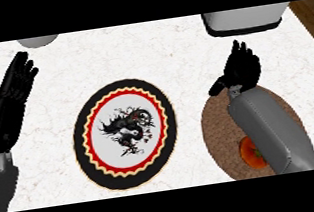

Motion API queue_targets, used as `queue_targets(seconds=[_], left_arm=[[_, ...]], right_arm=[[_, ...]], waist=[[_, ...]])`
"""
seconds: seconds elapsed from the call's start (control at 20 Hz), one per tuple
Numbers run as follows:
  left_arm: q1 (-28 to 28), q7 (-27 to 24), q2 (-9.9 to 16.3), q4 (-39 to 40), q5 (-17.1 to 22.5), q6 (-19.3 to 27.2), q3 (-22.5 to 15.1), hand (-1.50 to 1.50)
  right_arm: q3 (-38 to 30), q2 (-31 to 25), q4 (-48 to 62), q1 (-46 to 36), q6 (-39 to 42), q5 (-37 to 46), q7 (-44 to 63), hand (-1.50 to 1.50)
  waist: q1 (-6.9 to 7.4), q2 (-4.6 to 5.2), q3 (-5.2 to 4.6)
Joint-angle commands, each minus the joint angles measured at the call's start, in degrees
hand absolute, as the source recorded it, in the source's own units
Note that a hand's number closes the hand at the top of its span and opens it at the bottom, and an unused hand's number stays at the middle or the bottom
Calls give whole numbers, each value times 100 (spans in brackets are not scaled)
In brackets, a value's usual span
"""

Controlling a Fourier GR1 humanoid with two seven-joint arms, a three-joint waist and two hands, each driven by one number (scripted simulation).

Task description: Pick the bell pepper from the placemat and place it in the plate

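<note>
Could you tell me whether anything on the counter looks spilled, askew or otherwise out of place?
Nothing stands out. The plate lies flat and holds nothing, and the bell pepper sits on the placemat, partly hidden by the right forearm.

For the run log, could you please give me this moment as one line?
left hand open, resting at left | right hand open beyond placemat | bell pepper on placemat, partly under forearm | plate empty

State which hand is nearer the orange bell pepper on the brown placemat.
Right. The right hand is beyond the orange bell pepper, its forearm crossing over it; the left hand rests open at the far left, across the plate.
</note>
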Motion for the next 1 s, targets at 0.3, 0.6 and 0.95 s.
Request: queue_targets(seconds=[0.3, 0.6, 0.95], left_arm=[[-32, -11, -196, -76, -241, 113, -94, 0], [-59, -184, -168, 170, -218, -34, 61, 0], [92, -224, -267, 36, -249, -101, 55, 0]], right_arm=[[-105, 121, -1045, -60, 2352, -103, 1930, -150], [-245, -127, -1166, 479, 2520, 136, 1890, -150], [-592, -39, -1274, 799, 2735, 221, 2008, -150]], waist=[[18, 63, 31], [14, 87, 30], [80, 91, 32]])
